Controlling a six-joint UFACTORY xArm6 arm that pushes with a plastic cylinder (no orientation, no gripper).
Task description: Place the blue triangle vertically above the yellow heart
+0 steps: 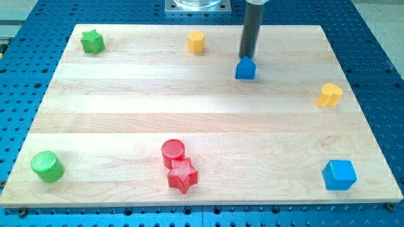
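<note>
The blue triangle (245, 68) lies on the wooden board toward the view's top, right of centre. My tip (245, 56) sits right at the triangle's top edge, touching or nearly touching it, with the rod rising toward the view's top. The yellow heart (329, 94) lies near the board's right edge, to the right of and a little below the triangle.
A yellow hexagon (196, 41) lies at the top centre, a green star (92, 41) at the top left. A green cylinder (47, 166) is at the bottom left. A red cylinder (173, 152) touches a red star (182, 175) at the bottom centre. A blue cube (339, 174) is at the bottom right.
</note>
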